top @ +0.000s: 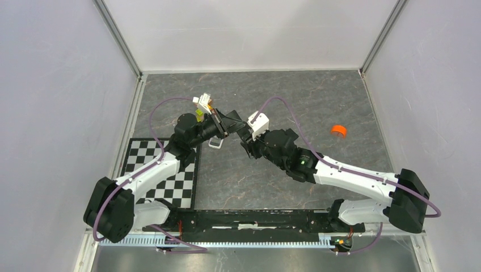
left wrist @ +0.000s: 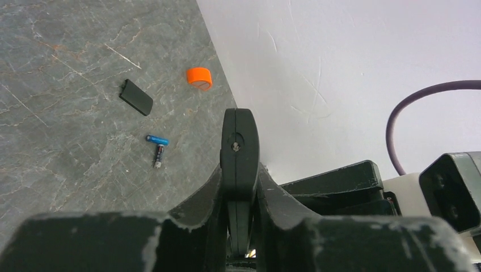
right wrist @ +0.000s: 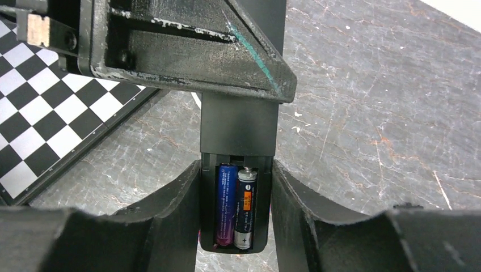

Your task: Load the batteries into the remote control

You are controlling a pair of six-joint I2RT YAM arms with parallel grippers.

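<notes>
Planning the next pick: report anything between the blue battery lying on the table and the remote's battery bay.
The remote's bay is uncovered but already filled by two cells side by side; the right end effector clasps its sides.

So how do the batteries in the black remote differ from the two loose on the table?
The seated batteries lie parallel in the black remote; the loose batteries lie on the table at an angle, ends nearly meeting. The seated pair is purple and black; the loose pair bright blue and dark. All four are slim cylinders.
</notes>
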